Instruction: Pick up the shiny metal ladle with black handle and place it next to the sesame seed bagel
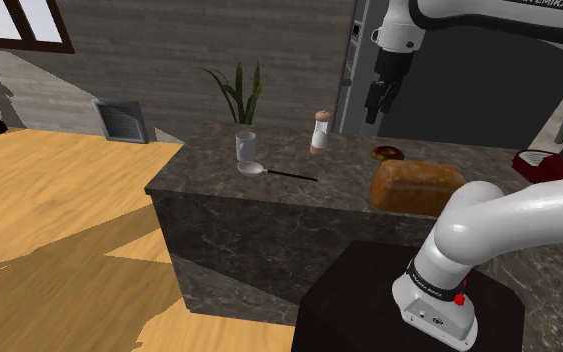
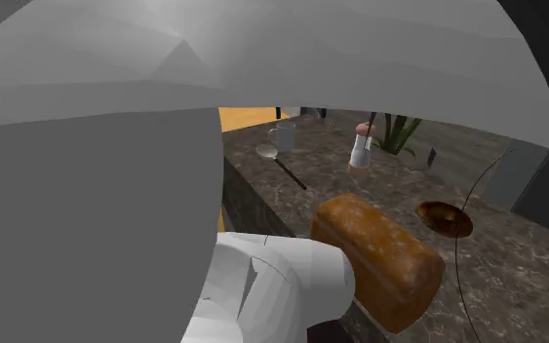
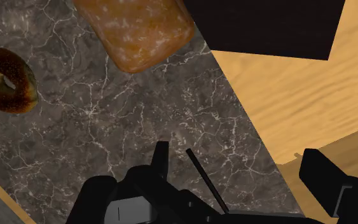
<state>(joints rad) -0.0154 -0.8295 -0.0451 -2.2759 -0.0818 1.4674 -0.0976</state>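
One ladle (image 1: 274, 171) flat on the dark veined table (image 1: 209, 178), toward the end at the shoulder view's left: pale grey bowl just beside the foot of a clear glass (image 1: 245, 146), thin black handle pointing toward that view's right. Behind the glass, a spiky green plant (image 1: 237, 92). Further right along the far edge, a small shaker (image 1: 319, 132) standing upright (white, with a brownish top). Well apart from the ladle, a brown bagel (image 1: 387, 152) lying flat, and just in front of it, nearer the black stand (image 1: 369, 300), a brown loaf (image 1: 416, 186).

Jaws high above the table, hanging from the white arm (image 1: 514, 220) over the stretch between shaker and bagel in the shoulder view. Spread wide apart in the wrist view, gripping nothing, touching nothing. Between them in that view, well below, the end of the ladle's black handle on the table; beyond it the bagel and one end of the loaf, then the table's edge, wooden floor (image 1: 59, 220) and the stand's black top.

Much of the second exterior view taken up by the grey bulk of the arm close to the camera; past it, ladle beside glass, shaker further along, bagel next to loaf.
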